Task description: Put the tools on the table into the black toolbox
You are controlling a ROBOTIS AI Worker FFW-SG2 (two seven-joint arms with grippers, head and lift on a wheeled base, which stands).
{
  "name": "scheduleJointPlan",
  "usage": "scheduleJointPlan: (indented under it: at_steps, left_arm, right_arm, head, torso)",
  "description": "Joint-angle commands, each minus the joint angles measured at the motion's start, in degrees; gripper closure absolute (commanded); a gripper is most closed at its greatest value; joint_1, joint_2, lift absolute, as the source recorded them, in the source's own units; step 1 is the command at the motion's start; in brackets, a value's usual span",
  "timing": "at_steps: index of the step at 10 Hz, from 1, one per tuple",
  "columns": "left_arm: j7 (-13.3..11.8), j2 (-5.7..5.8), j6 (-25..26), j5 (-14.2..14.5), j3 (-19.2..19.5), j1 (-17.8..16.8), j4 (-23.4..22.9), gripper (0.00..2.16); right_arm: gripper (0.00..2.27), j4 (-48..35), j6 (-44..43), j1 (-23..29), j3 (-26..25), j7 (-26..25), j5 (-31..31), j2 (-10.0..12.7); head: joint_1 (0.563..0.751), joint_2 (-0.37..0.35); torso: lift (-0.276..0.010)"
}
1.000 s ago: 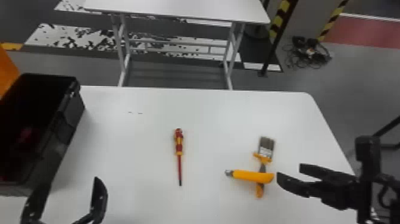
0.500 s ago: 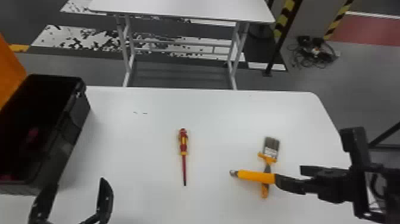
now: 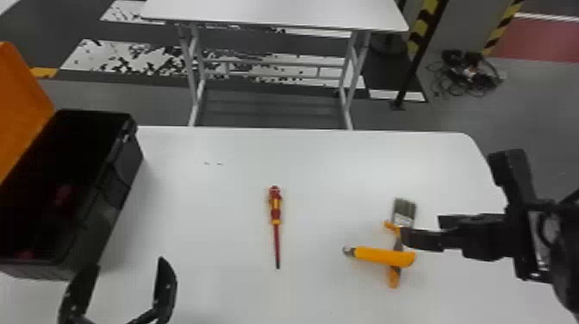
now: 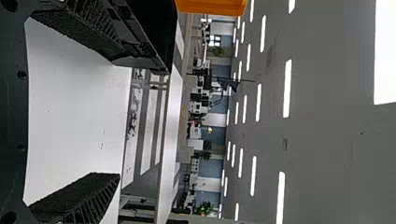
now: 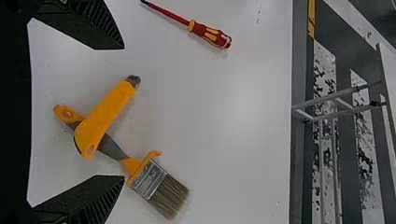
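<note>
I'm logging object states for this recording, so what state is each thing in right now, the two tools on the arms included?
Black toolbox: open
Orange lid: raised
Screwdriver: lying flat, loose
Paintbrush: lying flat, handle partly covered
Orange cutter: lying across the brush's handle, ungripped
Left tool: open, empty
Right tool: open, empty

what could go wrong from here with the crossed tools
The orange cutter-like tool with a metal tip lies across the handle of the flat paintbrush with brown bristles, so the open black right gripper might snag both or knock one aside. Carrying either to the black toolbox with the orange lid could also bump the black left gripper near it.
</note>
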Motion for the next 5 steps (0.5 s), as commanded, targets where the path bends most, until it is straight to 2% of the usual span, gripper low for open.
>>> scheduleJointPlan:
  at_steps: [1, 3, 5]
  left_arm:
    - [0.0, 0.1, -0.1, 0.2, 0.1, 0.1, 0.0, 0.0]
    - [0.0, 0.1, 0.0, 0.3, 0.1, 0.1, 0.0, 0.0]
    - [0.0, 0.1, 0.0, 0.4, 0.1, 0.2, 0.0, 0.0]
  right_arm:
    - [0.0, 1.8, 0.0, -1.6, 0.9, 2.4, 1.8, -0.7]
    - [0.0, 4.0, -0.9, -2.8, 2.5, 6.6, 3.8, -1.4]
    - [0.0, 6.3, -2.0, -4.8, 4.7, 12.3, 7.1, -3.2]
  head:
    - [0.695, -0.065]
    - [0.695, -0.052]
    - [0.695, -0.037]
  torso:
    - [-0.075]
    - [-0.075]
    - [-0.075]
